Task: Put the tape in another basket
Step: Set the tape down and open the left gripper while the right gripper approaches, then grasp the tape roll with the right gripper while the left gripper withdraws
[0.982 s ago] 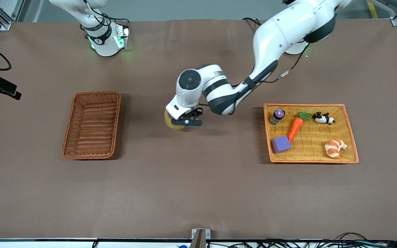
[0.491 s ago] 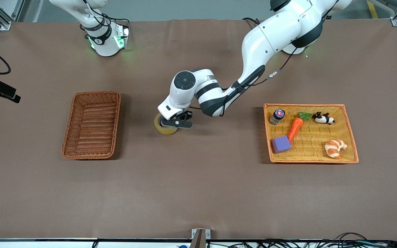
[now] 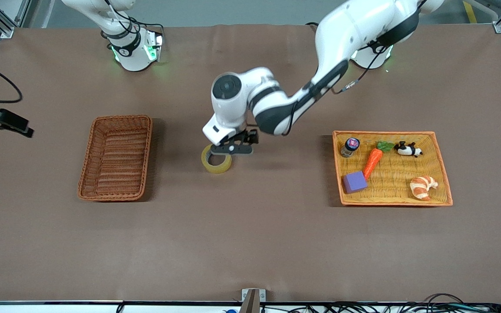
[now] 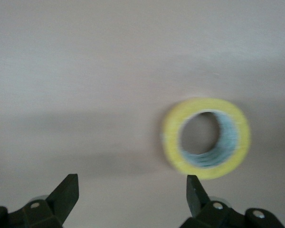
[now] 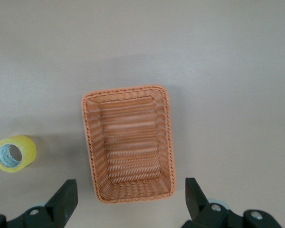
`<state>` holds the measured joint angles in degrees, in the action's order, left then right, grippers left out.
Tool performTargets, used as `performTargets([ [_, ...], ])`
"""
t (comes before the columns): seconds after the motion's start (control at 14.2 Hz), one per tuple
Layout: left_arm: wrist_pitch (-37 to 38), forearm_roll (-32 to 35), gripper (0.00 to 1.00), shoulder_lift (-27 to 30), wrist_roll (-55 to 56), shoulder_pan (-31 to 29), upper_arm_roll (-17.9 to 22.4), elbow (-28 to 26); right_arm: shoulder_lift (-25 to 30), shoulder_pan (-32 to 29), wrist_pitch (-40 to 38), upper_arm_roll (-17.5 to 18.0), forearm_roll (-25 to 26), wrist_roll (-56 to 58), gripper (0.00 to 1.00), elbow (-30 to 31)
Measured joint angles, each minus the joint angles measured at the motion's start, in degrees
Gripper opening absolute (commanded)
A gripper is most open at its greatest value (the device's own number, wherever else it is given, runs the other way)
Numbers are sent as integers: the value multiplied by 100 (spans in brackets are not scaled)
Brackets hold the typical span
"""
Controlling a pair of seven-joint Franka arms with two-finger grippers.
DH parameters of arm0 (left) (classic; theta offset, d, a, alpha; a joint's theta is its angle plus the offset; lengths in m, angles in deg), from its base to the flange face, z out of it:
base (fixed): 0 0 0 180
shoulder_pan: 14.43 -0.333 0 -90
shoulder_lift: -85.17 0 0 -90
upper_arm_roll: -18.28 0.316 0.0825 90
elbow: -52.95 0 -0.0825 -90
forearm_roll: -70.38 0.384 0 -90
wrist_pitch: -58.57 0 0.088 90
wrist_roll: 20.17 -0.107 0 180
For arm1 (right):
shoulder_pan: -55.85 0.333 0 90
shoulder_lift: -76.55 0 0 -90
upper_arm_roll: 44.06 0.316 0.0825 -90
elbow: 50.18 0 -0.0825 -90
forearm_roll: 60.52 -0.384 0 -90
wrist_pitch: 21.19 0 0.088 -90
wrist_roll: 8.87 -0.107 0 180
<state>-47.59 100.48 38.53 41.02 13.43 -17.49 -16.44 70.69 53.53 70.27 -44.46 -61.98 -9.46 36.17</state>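
The yellowish tape roll lies flat on the brown table between the two baskets, nearer to the reddish-brown wicker basket. My left gripper hovers well above the table, open and empty. In the left wrist view the tape lies on the table off to one side of my open left gripper. My right gripper is open and empty, high over the table beside the empty basket. The tape also shows in the right wrist view.
A yellow tray with an orange rim sits toward the left arm's end. It holds a carrot, a purple block, a croissant, a panda toy and a small jar.
My left gripper carried the tape toward the wicker basket, lowered it to the table, let it go and drew back a little. The tape now lies flat.
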Motion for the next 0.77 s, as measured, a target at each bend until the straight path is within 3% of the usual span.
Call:
performTargets([
  [0.28,700,-181,99,1200,-294,-343,223,-418,-312,903,854,57,-21,-214,100,559],
  [0.49,877,-857,94,1880,-1169,-941,439,-737,-578,1735,1829,73,-32,-974,100,1215],
  [0.77,916,-1555,95,2532,-2170,-1944,539,-813,-1349,2739,2716,74,-33,-1791,100,1423],
])
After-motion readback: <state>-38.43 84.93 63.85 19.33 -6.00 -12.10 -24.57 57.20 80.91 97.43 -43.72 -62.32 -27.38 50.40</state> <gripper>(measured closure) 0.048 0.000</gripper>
